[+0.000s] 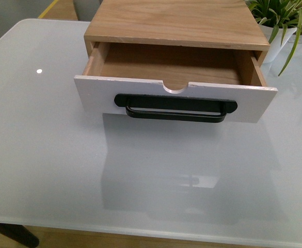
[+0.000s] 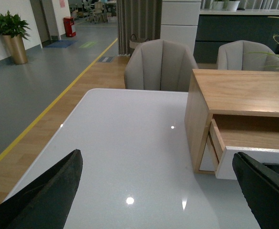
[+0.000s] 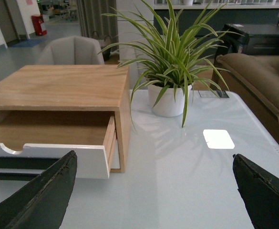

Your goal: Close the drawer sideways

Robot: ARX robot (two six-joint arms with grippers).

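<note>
**Left gripper**: dark fingers at the lower corners of the left wrist view. Jaws spread wide, nothing between them, poised above the table.

**Right gripper**: the same pose in the right wrist view. Jaws wide apart and empty.

**Drawer**: centre of the front view, upper half. It is pulled partway out of its wooden case. White front, half-round notch in the top edge, long black bar handle across the face. Light wood sides and floor; the interior is empty. The left wrist view shows it at the right edge, the right wrist view at the left edge.

**Table**: glossy white top with rounded corners, mirroring the drawer front and ceiling lights. The case stands on it toward the far side.

**Potted plant**: long striped leaves in a white pot, just beside the case at the upper right of the front view.

**Beyond the table:** two grey upholstered chairs at the far edge; a brown sofa at the right of the right wrist view.

**Room:** grey and wood flooring with a yellow line; a floor plant in a gold planter at the upper left of the left wrist view.
</note>
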